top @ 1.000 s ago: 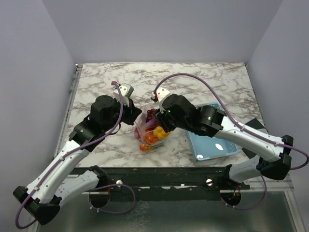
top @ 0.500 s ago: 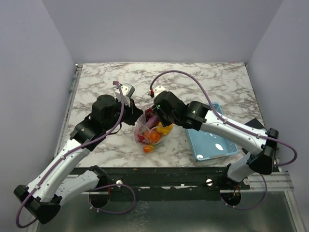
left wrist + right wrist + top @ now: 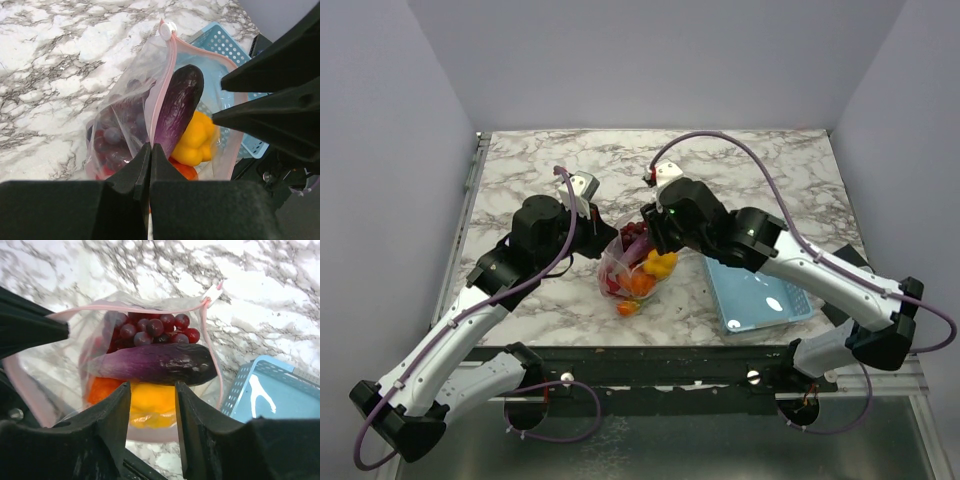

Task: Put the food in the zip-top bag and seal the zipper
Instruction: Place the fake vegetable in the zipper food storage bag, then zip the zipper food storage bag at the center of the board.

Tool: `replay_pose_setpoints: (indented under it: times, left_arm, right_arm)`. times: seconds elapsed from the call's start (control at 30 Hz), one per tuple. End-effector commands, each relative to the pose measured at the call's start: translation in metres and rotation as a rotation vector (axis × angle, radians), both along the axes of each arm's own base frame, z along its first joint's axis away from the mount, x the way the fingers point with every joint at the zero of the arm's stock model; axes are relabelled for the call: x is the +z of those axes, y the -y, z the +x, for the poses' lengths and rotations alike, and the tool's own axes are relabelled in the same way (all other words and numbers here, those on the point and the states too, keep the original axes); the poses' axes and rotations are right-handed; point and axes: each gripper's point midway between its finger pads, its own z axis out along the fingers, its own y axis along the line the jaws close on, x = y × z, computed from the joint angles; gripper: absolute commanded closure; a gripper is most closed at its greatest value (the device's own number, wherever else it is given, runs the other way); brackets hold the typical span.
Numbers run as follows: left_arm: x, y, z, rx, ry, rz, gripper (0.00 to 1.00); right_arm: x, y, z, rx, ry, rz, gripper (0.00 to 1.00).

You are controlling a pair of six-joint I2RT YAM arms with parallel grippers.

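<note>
Top view: right arm hides part of zip-top bag mouth and part of basket. Right wrist: basket cut by frame edge, yellow piece half under eggplant.

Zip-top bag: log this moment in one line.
zip-top bag: mouth open, unsealed | contents: eggplant, grapes, yellow piece | left gripper: shut on bag rim | right gripper: open above mouth

- A light-blue lattice-walled basket sits toward the front right corner of the table.
- The table top is white marble with grey veins.
- A dark flat piece lies beside the basket's right side.
</note>
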Motion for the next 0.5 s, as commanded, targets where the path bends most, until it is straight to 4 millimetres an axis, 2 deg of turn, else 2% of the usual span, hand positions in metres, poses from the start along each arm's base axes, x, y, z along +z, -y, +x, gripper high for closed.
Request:
replay_pose_setpoints:
  times: [0.0, 0.13, 0.23, 0.33, 0.47]
  left_arm:
    - [0.009, 0.001, 0.002, 0.024, -0.003, -0.031, 1.00]
    - [0.010, 0.001, 0.002, 0.029, -0.006, -0.039, 1.00]
    - [0.011, 0.001, 0.002, 0.026, -0.005, -0.041, 1.00]
    - [0.012, 0.002, 0.002, 0.019, -0.002, -0.041, 1.00]
    - [0.017, 0.003, 0.001, 0.000, 0.017, -0.025, 1.00]
  right_arm:
    - [0.049, -0.004, -0.008, 0.010, 0.047, 0.196, 0.53]
    - [0.066, 0.000, -0.013, 0.005, 0.060, 0.265, 0.48]
    - [0.075, 0.011, -0.010, -0.032, 0.085, 0.254, 0.47]
    - [0.078, 0.022, -0.003, -0.057, 0.129, 0.194, 0.44]
    - [0.074, 0.042, 0.011, -0.071, 0.221, 0.028, 0.39]
